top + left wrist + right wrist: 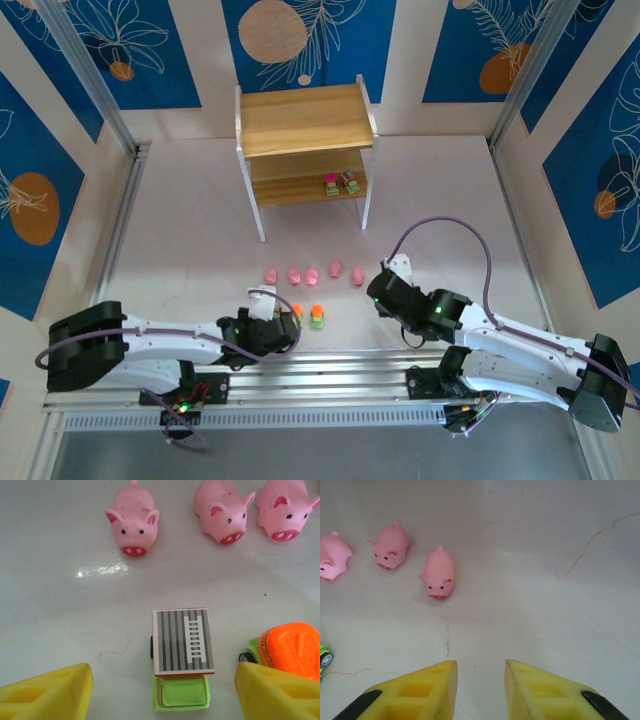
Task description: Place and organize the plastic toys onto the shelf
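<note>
I held the left pincer [164, 677] low over the desk [60, 605]. Its jaws were spread to either side of the grey-topped truck [181, 641] and touched neither flank. The truck sat off-centre in the gap, nearer the finger [280, 692] that had the orange-topped truck [289, 647] just beside it (that neighbour was my main concern).

The right pincer [481, 667] hung over bare desk near the pigs [439, 574]. Its jaws were drawn close with a narrow gap between them, and they pinched nothing.

The procedure I judged correct for this step was:

1. Close slowly. The nearer finger would probably meet the truck first and nudge it toward the middle, away from the orange one.
2. Seat the pads on the long flanks below the flat roof, not on the roof edge, where the grip might slip.
3. Confirm that the finger had not caught the orange neighbour's wheel.
4. Lift straight up before any sideways travel.
5. Carry to the shelf [305, 120], well away across the desk, and set the truck beside the two shelved trucks [340, 183] at the right end of the lower board, keeping like with like.
</note>
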{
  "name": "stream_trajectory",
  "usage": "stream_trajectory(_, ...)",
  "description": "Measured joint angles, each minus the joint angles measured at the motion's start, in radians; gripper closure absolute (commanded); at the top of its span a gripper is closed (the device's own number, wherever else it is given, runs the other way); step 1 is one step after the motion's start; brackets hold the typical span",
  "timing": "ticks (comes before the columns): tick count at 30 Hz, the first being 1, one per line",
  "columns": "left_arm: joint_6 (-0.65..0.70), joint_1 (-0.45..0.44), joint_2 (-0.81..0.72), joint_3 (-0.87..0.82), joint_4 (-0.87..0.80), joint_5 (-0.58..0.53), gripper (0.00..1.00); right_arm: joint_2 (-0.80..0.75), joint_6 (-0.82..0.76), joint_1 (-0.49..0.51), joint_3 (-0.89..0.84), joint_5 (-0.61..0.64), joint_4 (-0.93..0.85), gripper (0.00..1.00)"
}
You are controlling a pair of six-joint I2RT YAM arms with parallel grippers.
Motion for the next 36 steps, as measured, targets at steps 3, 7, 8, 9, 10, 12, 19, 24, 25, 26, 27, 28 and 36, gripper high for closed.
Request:
stream_trajectory(3,0.0,0.0,0.017,-0.001,0.014,0.01,0.29,0.0,0.0,-0.001,0.0,-0.004,0.0,0.71)
stream_trajectory(7,0.0,0.0,0.032,-0.002,0.037,0.018,0.35,0.0,0.0,-0.001,0.0,-0.008,0.0,0.74)
stream_trajectory(8,0.001,0.0,0.034,-0.002,0.041,0.02,0.35,0.0,0.0,-0.001,0.0,-0.008,0.0,0.74)
stream_trajectory(9,0.001,0.0,0.038,-0.002,0.047,0.022,0.36,0.0,0.0,-0.001,0.0,-0.008,0.0,0.75)
stream_trajectory(10,0.0,0.0,0.042,-0.002,0.052,0.025,0.37,0.0,0.0,-0.001,0.0,-0.008,0.0,0.75)
stream_trajectory(12,0.001,0.0,0.047,-0.002,0.058,0.028,0.38,0.0,0.0,-0.001,0.0,-0.008,0.0,0.76)
stream_trajectory(19,0.0,0.0,0.051,-0.016,0.089,0.04,0.42,0.0,0.0,-0.001,0.0,-0.008,0.0,0.78)
stream_trajectory(24,-0.002,0.0,0.051,-0.023,0.097,0.043,0.43,0.0,0.0,-0.001,0.0,-0.008,0.0,0.79)
stream_trajectory(25,-0.003,0.0,0.051,-0.024,0.098,0.043,0.43,0.0,0.0,-0.001,0.0,-0.008,0.0,0.79)
stream_trajectory(26,-0.005,0.0,0.051,-0.024,0.1,0.043,0.44,0.0,0.0,-0.002,0.0,-0.008,0.0,0.79)
stream_trajectory(27,-0.007,0.0,0.053,-0.024,0.103,0.044,0.45,0.0,0.0,-0.002,0.0,-0.008,0.0,0.79)
stream_trajectory(28,-0.008,0.0,0.056,-0.024,0.108,0.044,0.46,0.0,0.0,-0.002,0.0,-0.008,0.0,0.79)
stream_trajectory(36,-0.006,0.0,0.069,-0.026,0.127,0.043,0.53,0.0,0.0,-0.002,0.0,-0.008,0.0,0.82)
